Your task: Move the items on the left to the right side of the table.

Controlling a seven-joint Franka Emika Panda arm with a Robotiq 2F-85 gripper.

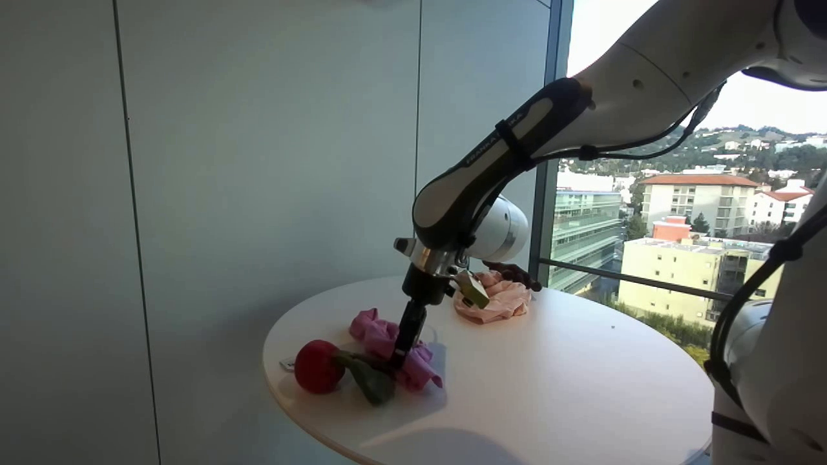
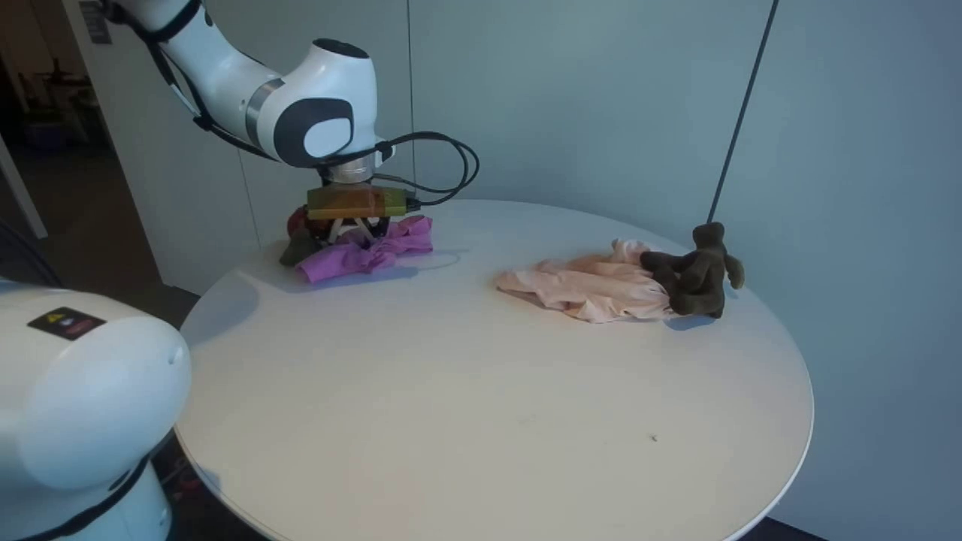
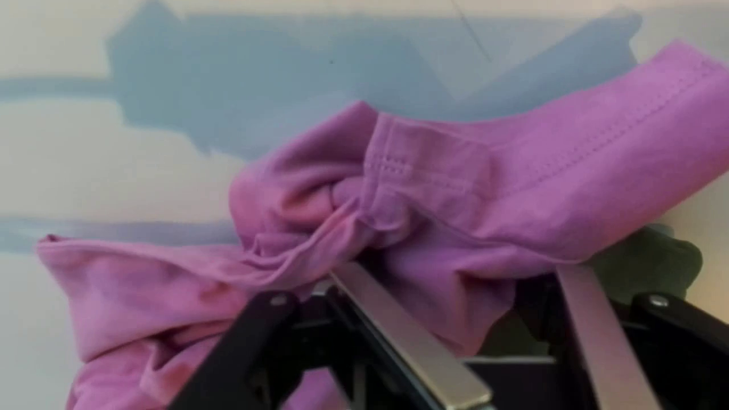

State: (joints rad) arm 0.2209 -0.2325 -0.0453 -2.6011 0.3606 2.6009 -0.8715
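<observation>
A crumpled pink-purple cloth (image 1: 381,336) lies on the white round table (image 1: 549,387), at the left in both exterior views (image 2: 368,255). It fills much of the wrist view (image 3: 433,165). A red round soft toy (image 1: 318,367) with dark green leaves (image 1: 373,382) lies against it; the leaves also show in the wrist view (image 3: 643,262). My gripper (image 1: 396,363) points down at the cloth. In the wrist view its fingers (image 3: 455,273) stand apart with cloth folds between them. The fingertips are against the folds. In an exterior view the gripper (image 2: 355,239) partly hides the red toy (image 2: 296,220).
A peach cloth (image 2: 594,285) lies at the right of the table, and a brown plush toy (image 2: 699,274) sits against it near the edge. Both also show behind the gripper in an exterior view (image 1: 494,303). A wall (image 1: 258,161) stands beyond the table's far edge.
</observation>
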